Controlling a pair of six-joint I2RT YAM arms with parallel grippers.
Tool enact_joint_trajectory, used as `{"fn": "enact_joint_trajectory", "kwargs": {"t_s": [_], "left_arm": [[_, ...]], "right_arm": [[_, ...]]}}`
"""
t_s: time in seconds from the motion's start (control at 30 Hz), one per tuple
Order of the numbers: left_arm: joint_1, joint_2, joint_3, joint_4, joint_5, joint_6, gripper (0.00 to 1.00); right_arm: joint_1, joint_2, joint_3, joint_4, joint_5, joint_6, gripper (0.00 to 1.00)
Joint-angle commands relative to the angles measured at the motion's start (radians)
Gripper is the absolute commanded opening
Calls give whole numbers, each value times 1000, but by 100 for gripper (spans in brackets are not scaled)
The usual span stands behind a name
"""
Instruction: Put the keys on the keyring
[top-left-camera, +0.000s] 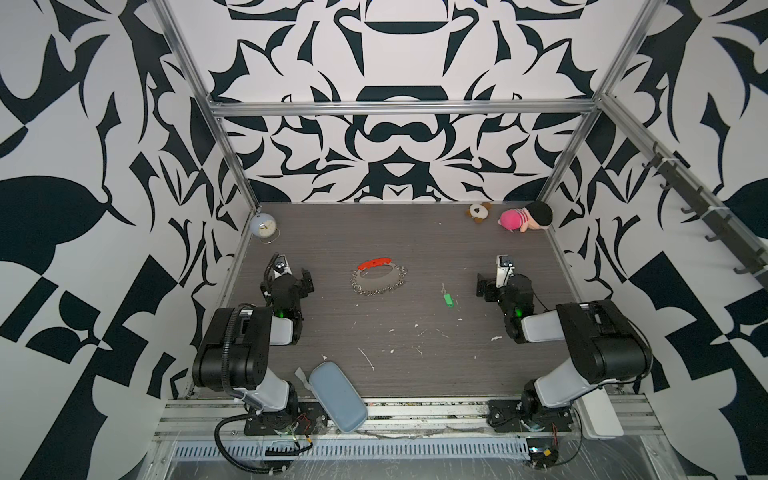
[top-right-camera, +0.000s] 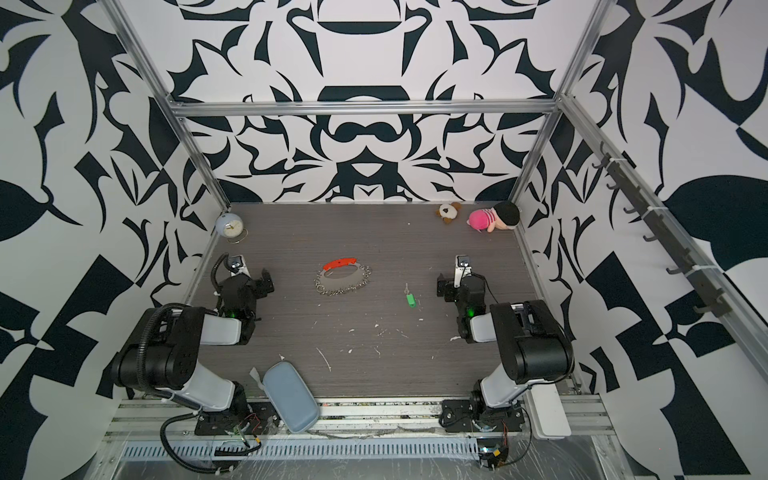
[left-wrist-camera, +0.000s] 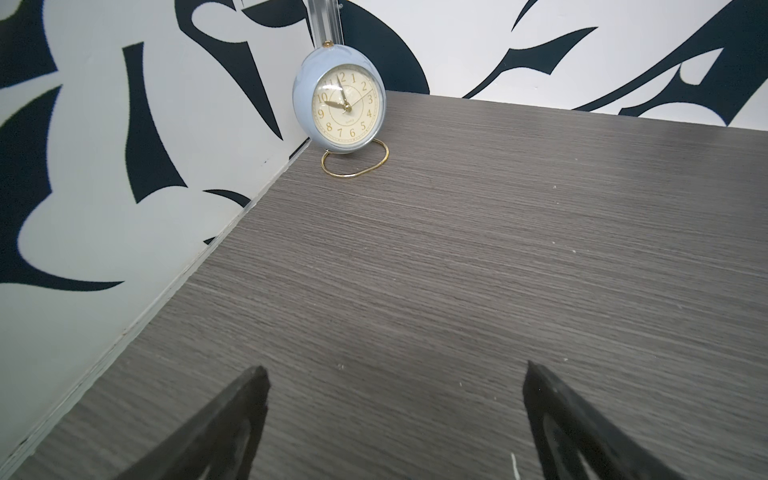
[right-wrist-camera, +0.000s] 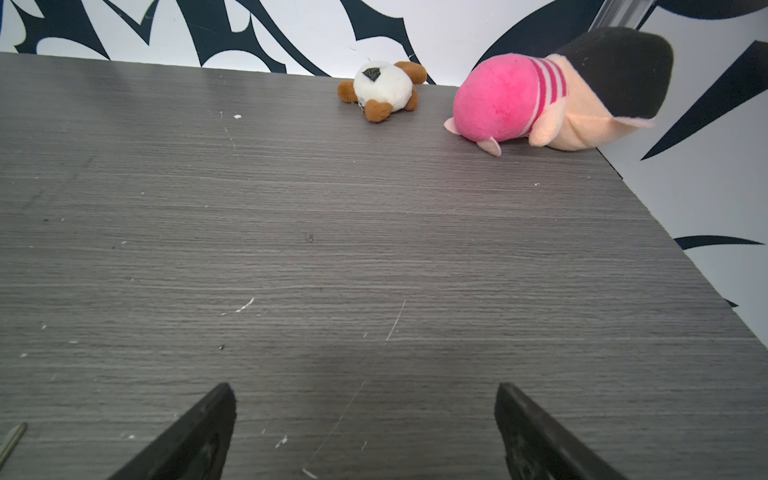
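The keyring lies flat mid-table in both top views, an oval metal loop with a red bar on its far side and small silver rings around it. To its right lie the keys, a silver key joined to a green tag. My left gripper sits left of the keyring, open and empty, facing the back wall. My right gripper sits right of the keys, also open and empty. Neither wrist view shows the keyring.
A pale blue clock stands in the back left corner. A small plush dog and a pink plush lie at the back right. A blue-grey case lies on the front edge.
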Motion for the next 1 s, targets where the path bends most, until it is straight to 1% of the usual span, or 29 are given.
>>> {"fn": "enact_joint_trajectory", "kwargs": {"t_s": [0.0,0.63,0.77,0.9,0.93,0.97], "left_arm": [[2,-1,14,13,2,-13,100],[2,-2,14,12,6,-11,99],[-3,-9,-5,40,6,-13,99],[-9,-5,-15,67,3,0,99],[-10,-7,-16,67,3,0,99],[-12,-9,-20,74,9,4,99]], "right_arm": [[4,-19,3,30,10,-3,100],[4,-19,6,30,-5,-8,100],[4,-18,9,21,48,8,100],[12,-21,-1,38,63,8,100],[22,-23,-11,56,85,6,100],[40,-27,-21,73,142,-3,100]]}}
